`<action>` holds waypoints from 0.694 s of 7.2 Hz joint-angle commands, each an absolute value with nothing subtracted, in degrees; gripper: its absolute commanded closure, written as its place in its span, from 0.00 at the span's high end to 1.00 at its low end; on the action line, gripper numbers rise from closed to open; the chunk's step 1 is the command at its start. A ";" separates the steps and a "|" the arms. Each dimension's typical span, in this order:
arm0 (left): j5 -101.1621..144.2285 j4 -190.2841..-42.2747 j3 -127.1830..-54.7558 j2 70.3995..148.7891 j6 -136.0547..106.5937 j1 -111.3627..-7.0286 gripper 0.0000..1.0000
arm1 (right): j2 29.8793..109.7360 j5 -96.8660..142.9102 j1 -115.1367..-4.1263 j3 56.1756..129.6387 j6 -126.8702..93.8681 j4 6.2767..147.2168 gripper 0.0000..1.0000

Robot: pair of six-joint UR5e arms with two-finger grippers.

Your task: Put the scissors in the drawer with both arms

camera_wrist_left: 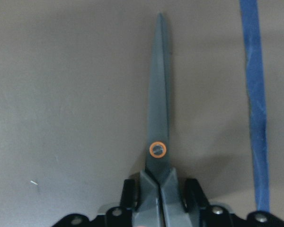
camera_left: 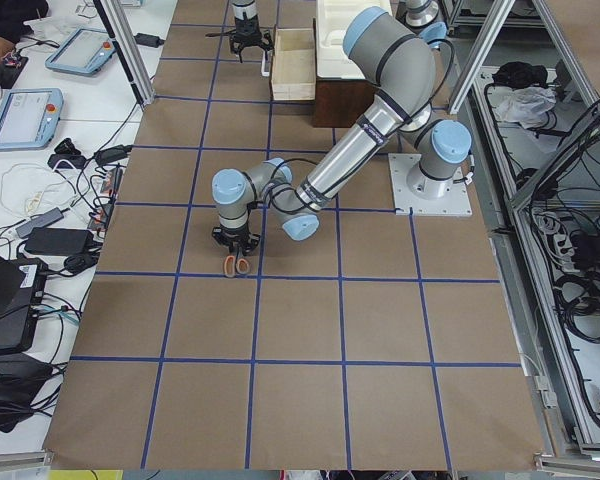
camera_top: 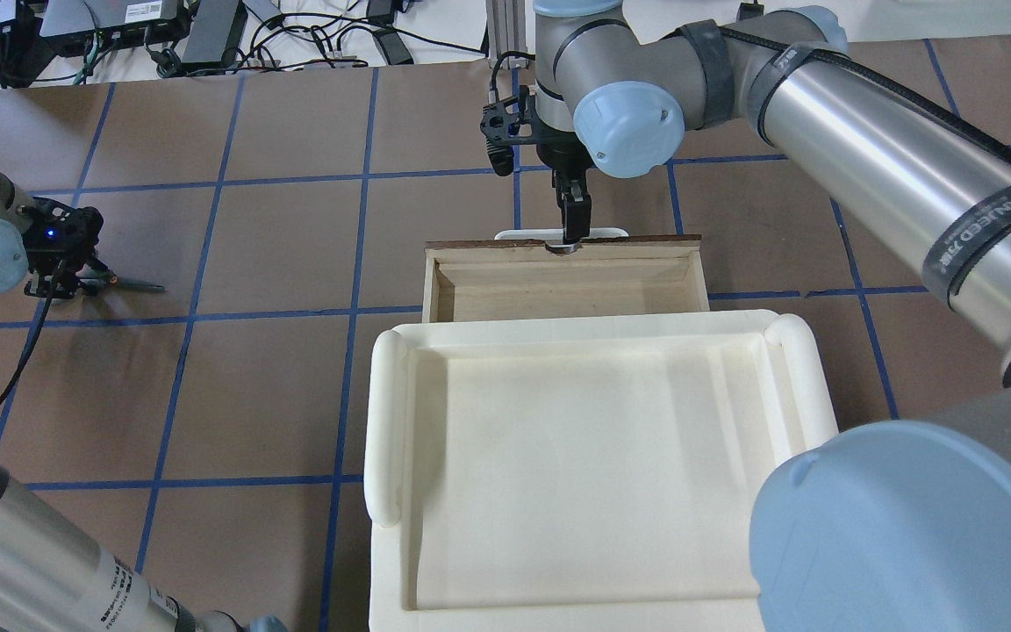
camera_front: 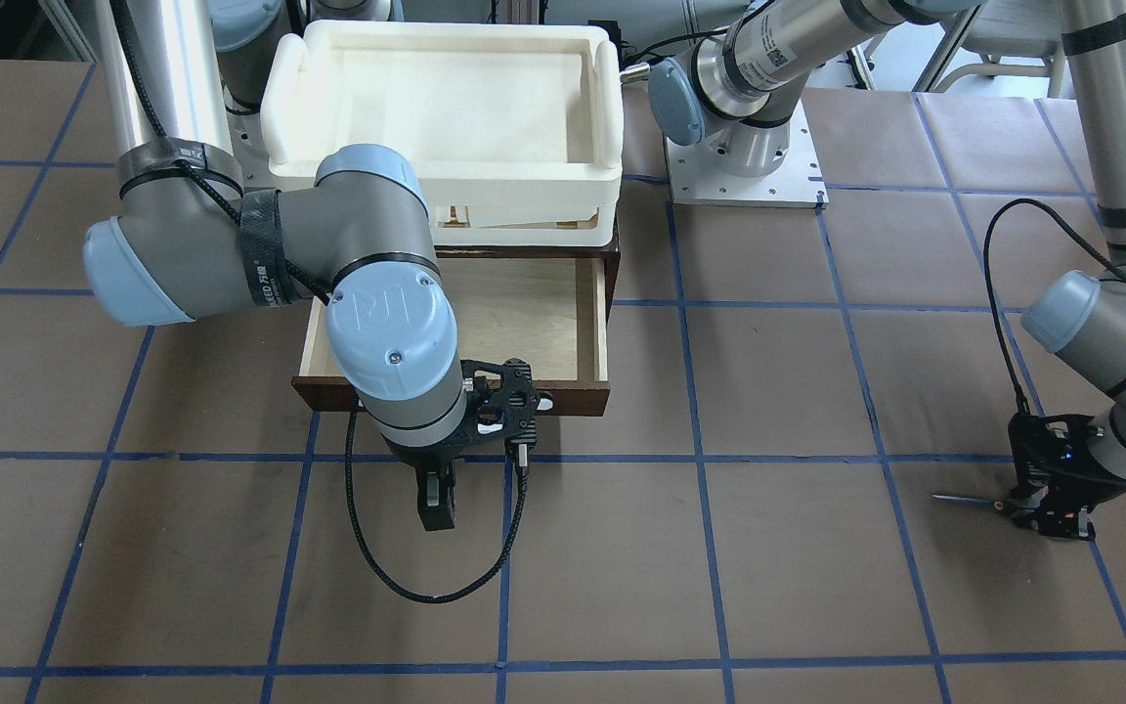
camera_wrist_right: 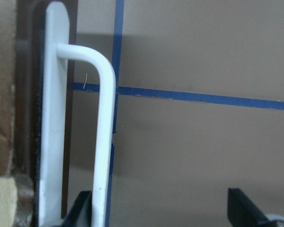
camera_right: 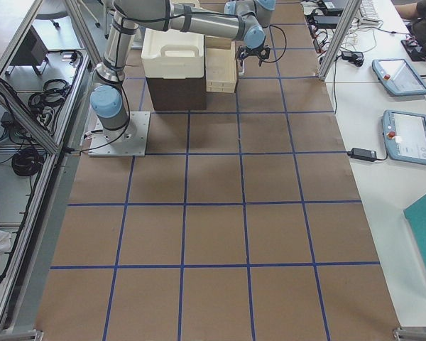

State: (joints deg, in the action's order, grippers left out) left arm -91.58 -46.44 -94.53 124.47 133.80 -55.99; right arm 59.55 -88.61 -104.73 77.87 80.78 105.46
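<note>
Well away from the pulled-out drawer, left fingers pinch the scissors for pickup (flat on the counter); right fingers wait spread at its white handle.

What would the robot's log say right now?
drawer: open | right gripper: open, at handle | left gripper: astride scissors on table

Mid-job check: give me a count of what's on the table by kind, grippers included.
Black two-finger grippers on silver-grey arms: 2 (left gripper, right gripper)
Small orange-handled scissors with dark metal blades: 1
Dark brown wooden drawer with white bar handle: 1
White foam tray: 1
Total: 5
</note>
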 commanded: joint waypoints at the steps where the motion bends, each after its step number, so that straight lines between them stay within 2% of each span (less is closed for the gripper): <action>1: -91.58 -46.32 -94.48 124.01 132.46 -55.99 0.00 | 59.33 -88.59 -104.68 77.26 81.65 105.47 1.00; 3: -91.49 -46.93 -94.48 121.83 132.36 -56.07 0.00 | 58.89 -88.59 -104.59 77.34 81.91 105.47 1.00; 5: -91.59 -52.95 -94.48 115.70 132.10 -57.56 0.00 | 58.27 -88.59 -104.59 77.17 82.09 106.87 1.00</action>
